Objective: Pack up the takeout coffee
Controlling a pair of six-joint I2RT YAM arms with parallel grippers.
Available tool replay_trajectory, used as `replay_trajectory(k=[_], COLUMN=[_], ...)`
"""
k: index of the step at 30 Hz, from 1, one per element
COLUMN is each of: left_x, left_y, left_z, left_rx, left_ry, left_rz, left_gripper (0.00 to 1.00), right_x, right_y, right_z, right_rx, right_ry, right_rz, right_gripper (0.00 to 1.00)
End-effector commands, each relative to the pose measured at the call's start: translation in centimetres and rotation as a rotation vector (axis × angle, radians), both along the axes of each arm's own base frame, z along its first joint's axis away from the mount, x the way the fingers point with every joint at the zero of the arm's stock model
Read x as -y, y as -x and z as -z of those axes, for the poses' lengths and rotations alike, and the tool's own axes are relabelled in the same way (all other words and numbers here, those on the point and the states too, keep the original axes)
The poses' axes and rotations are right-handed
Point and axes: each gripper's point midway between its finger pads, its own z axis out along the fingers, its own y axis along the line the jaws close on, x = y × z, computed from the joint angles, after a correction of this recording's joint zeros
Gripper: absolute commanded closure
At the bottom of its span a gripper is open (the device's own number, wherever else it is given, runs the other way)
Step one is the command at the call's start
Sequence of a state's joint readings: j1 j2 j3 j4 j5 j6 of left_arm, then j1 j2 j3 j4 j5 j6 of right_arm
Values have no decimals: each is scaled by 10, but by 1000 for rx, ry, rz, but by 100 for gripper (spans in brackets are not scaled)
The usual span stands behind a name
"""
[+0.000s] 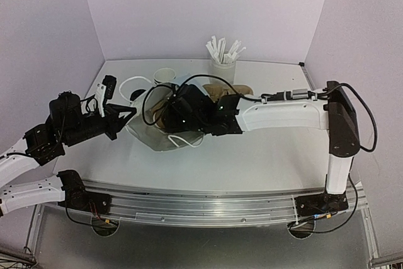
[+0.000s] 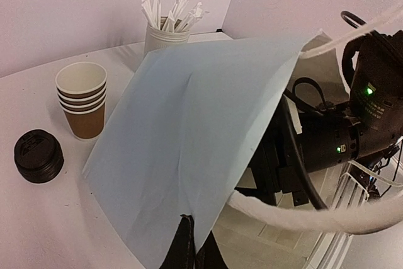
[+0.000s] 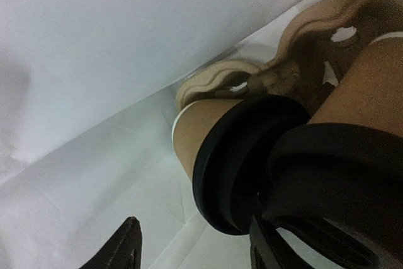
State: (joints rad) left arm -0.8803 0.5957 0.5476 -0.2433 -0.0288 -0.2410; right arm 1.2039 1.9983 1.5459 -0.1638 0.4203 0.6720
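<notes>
R tool (image 3: 195, 244) is inside white bag (image 2: 189, 130), fingers apart, gripping nothing; only bag liner shows btwn them. Lidded cup (image 3: 195, 133) lies on its side in the bag just ahead of the R tool, brown kraft body w/ black lid (image 3: 236, 162) facing the tool. The lid rim sits at the tool's R finger (image 3: 267, 250); can't tell if they touch. The other finger is well apart from it. Second lidded cup (image 3: 371, 92) is beside the first, further to the R side of the bag, lid also toward the tool. Both rest against pulp carrier (image 3: 302, 29), beige moulded, deeper in the bag.

L tool (image 2: 192, 247) is clenched on the near edge of the white bag, holding one panel up. Rope handle (image 2: 296, 218) loops across the bag mouth, R arm (image 2: 334, 146) reaching in under it.

Writing: the small label on the R arm and the embossing on loose lid (image 2: 39, 155) are too small to read.

Outside the bag, on its L side: cup stack (image 2: 82, 99), nested brown cups, white inside, top one empty, upright on the surface (image 2: 38, 218). The loose lid lies flat just beside the stack. Behind the bag: straw cup (image 2: 165, 34), white, full of paper-wrapped straws standing up.
</notes>
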Motion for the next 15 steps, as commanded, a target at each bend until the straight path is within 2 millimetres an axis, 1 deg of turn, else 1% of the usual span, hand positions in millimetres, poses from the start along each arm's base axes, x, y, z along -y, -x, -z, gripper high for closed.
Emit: replay_trajectory(k=[1,3,6,8,10,12,14,15], left_x=[-1,-2,-1,-1,-2,-1,-1,0], left_y=[3,3,3,3,3,3,3,4], left_z=[9,9,9,10,9,10,10,10], left_rx=[-33,-33,-32,-32,-32,-34,-36,-37], left_ry=[-10,-10,-9,-9,-10,-11,-9,-9], left_rz=[7,5,6,5,5,6,10,11], left_gripper=[100,100,100,100,100,100,100,100], right_x=[-1,17,31,29,25,21,22,23], right_y=[6,9,19,30,41,50,53,52], right_z=[-33,-52,-72,-83,-99,-112,-119,-118], right_rx=[-3,32,60,58,54,38,8,-4], right_ry=[-31,-37,-51,-73,-110,-155,-195,-199], right_rz=[-96,-85,-131,-201,-271,-338,-370,-363], right_gripper=[42,41,40,40,40,38,31,27])
